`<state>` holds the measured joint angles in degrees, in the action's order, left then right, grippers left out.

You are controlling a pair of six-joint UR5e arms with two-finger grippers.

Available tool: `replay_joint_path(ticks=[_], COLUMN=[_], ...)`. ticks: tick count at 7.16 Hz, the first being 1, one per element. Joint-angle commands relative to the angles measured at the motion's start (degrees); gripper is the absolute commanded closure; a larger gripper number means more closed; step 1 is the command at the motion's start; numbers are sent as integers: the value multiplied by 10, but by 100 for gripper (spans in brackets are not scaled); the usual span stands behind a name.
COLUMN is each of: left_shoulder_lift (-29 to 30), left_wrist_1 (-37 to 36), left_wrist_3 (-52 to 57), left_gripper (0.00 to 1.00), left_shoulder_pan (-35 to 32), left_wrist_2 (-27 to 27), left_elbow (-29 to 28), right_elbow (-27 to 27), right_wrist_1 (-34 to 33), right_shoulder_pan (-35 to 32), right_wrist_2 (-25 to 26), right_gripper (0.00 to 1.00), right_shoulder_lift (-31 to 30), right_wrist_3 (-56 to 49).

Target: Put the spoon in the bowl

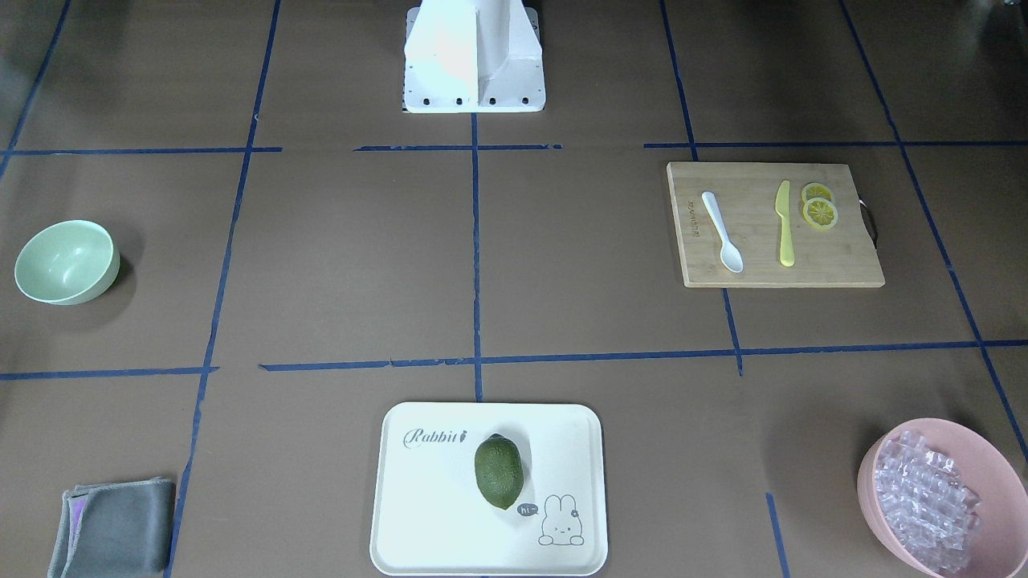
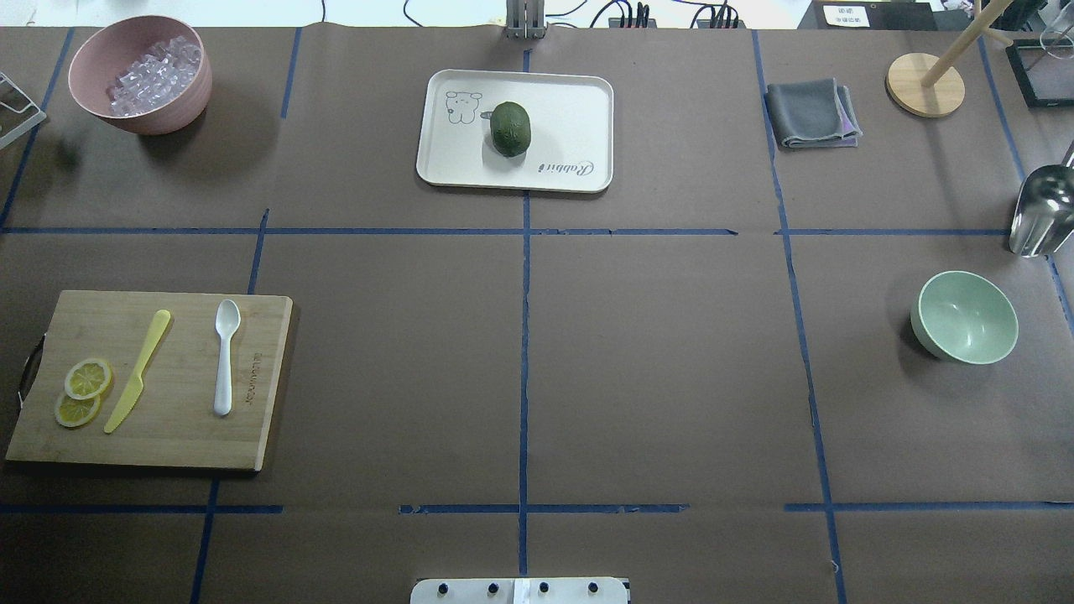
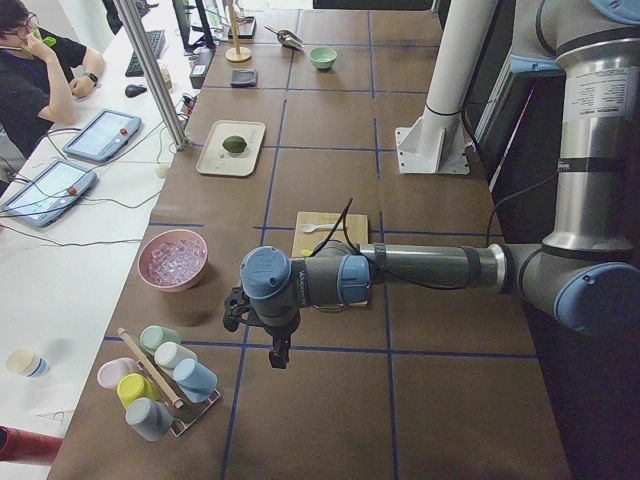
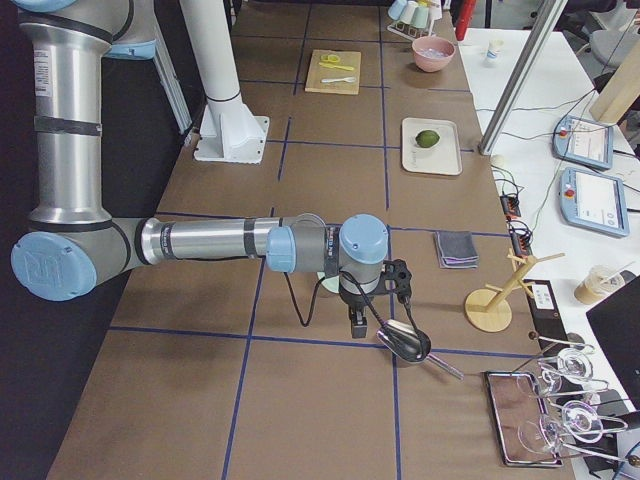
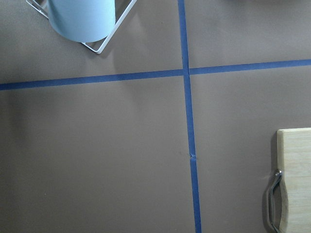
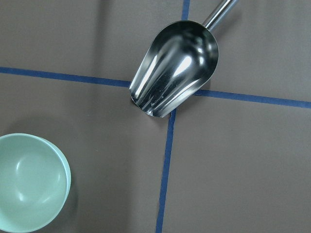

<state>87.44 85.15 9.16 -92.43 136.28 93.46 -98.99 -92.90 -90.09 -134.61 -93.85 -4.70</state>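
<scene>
The white spoon (image 1: 721, 231) lies on a wooden cutting board (image 1: 835, 261), beside a yellow knife (image 1: 785, 225); it also shows in the overhead view (image 2: 225, 356). The empty mint-green bowl (image 1: 68, 262) stands far across the table (image 2: 965, 317) and sits at the lower left of the right wrist view (image 6: 29, 182). My left gripper (image 3: 276, 352) hangs over bare table beyond the board's end. My right gripper (image 4: 357, 322) hangs near the bowl and a metal scoop. Both show only in the side views, so I cannot tell whether they are open or shut.
Two lemon slices (image 2: 82, 393) lie on the board. A pink bowl of ice pieces (image 2: 141, 74), a white tray (image 2: 570, 126) with a green fruit (image 2: 511, 128), a grey cloth (image 2: 810, 113), a metal scoop (image 6: 175, 68) and a cup rack (image 3: 160, 385) stand around.
</scene>
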Motion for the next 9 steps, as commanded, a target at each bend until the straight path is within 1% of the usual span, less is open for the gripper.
replay_joint_path(ticks=[1, 4, 5, 9], left_shoulder_lift=[-2, -1, 0, 4], left_wrist_1=[1, -1, 0, 0], left_wrist_3=[1, -1, -1, -2], left_gripper=[0, 0, 0, 0], left_shoulder_pan=[0, 0, 0, 1], left_wrist_2=[0, 4, 18, 21], left_elbow=[2, 2, -1, -2], right_elbow=[-8, -9, -6, -7], right_wrist_1=[0, -1, 0, 0], right_shoulder_pan=[-1, -1, -1, -1], right_wrist_2=[-3, -2, -2, -2], right_gripper=[0, 0, 0, 0], right_shoulder_lift=[-5, -8, -7, -2], right_wrist_3=[0, 0, 1, 0])
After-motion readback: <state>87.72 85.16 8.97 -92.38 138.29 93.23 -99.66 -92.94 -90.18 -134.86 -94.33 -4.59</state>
